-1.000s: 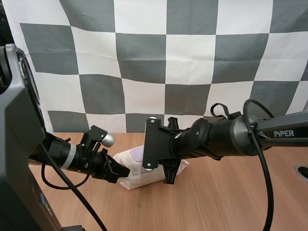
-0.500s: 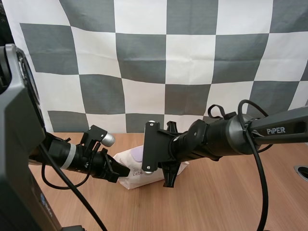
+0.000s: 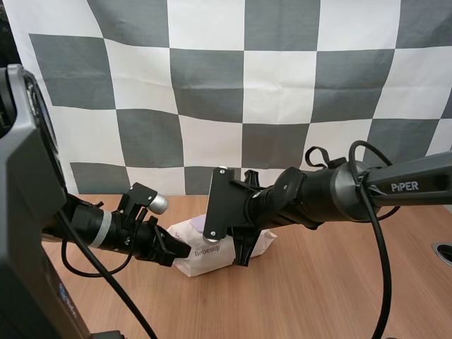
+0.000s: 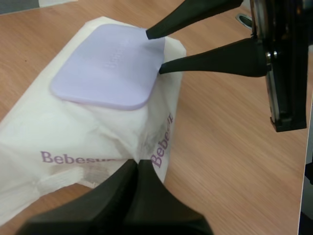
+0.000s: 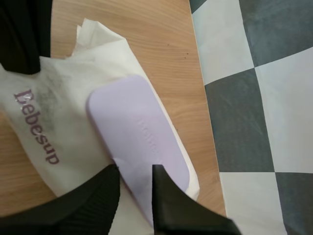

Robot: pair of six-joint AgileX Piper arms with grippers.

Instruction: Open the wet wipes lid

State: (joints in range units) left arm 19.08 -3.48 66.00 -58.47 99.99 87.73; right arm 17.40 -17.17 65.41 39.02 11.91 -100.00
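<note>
Closed left end effector (image 4: 136,164) braces the pack (image 4: 73,137). Right end effector (image 5: 135,171), slightly parted, straddles the lid (image 5: 132,127); pinch-and-lift should follow.

A wooden table (image 3: 318,296) bears perhaps a grommet (image 3: 443,252).

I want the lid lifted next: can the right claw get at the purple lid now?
Probably yes. The right claw is open, its tips at the edge of the purple lid, with that edge between them. The left claw sits at the other end of the pack, clear of the lid.
</note>
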